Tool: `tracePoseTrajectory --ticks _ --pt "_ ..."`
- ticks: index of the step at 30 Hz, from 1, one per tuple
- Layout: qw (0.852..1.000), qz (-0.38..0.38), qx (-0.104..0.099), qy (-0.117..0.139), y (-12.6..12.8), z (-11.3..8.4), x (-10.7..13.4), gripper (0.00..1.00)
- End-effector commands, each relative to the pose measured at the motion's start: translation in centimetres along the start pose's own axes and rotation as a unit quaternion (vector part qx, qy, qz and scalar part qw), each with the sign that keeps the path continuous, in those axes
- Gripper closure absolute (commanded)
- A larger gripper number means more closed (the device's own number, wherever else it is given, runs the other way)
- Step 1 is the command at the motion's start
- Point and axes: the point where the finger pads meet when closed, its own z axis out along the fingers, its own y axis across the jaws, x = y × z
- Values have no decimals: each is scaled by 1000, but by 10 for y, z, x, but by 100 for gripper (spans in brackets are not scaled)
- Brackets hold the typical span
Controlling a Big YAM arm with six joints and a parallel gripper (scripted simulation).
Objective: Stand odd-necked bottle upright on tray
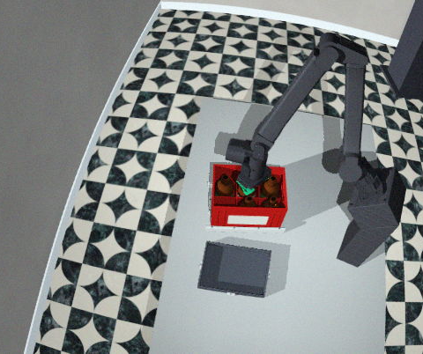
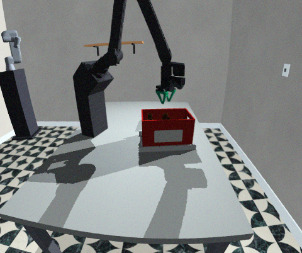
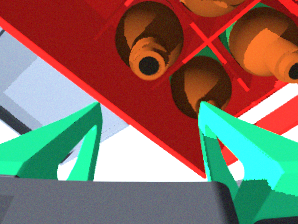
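A red crate (image 1: pixel 248 196) stands mid-table and holds brown bottles, all upright in their cells. From above I see one at the back left (image 1: pixel 224 185), one at the back right (image 1: pixel 272 185), and two in the front row (image 1: pixel 248 202) (image 1: pixel 271 202); the arm hides the back middle cell. My gripper (image 1: pixel 246 187), with green fingers, hovers above the crate's back row, open and empty. From the side it (image 2: pixel 165 95) hangs just above the crate rim. The wrist view shows several bottle mouths (image 3: pixel 148 63) below the spread fingers. The dark grey tray (image 1: pixel 235 269) lies in front of the crate, empty.
The arm's dark base (image 1: pixel 369 220) stands on the table to the right of the crate. A second dark column (image 2: pixel 17 101) stands on the floor off the table. The crate rests on a low grey pad (image 2: pixel 168 148).
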Motion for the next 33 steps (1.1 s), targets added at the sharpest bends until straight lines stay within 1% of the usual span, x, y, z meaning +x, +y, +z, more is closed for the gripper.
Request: tracePoseTrajectory --ticks 1,17,28,33 --pt "1000 5 -3 -6 3 2 -3 39" --pt "1000 7 0 -5 2 7 -5 39" --pt "1000 2 -2 -9 3 17 -11 39" --pt "1000 0 -3 -8 4 21 -10 39"
